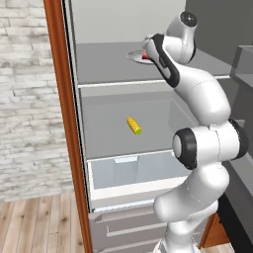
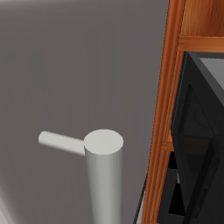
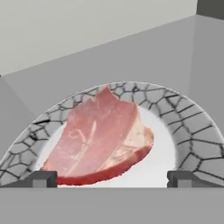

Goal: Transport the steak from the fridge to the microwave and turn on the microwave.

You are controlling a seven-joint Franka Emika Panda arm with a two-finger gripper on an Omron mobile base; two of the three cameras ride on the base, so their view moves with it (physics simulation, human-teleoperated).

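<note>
My pincer (image 3: 112,178) gapes released before the steak (image 3: 99,138) on its plate (image 3: 192,131) on the fridge (image 1: 99,64) upper shelf; closing too low, I might nudge the plate instead

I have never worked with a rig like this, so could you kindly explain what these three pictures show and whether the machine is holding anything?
The machine is a white robot arm on a driving base, reaching into an open fridge. Two pictures come from cameras on the base: the left one looks over the arm into the fridge, where a corn cob lies on the middle shelf. The right one faces the grey fridge door and its handle, with the dark microwave beside it. The third comes from a camera on the hand. It shows the steak lying on a plate with a cracked-pattern rim, on the upper shelf. The claw is open, its tips either side of the steak, holding nothing.
</note>
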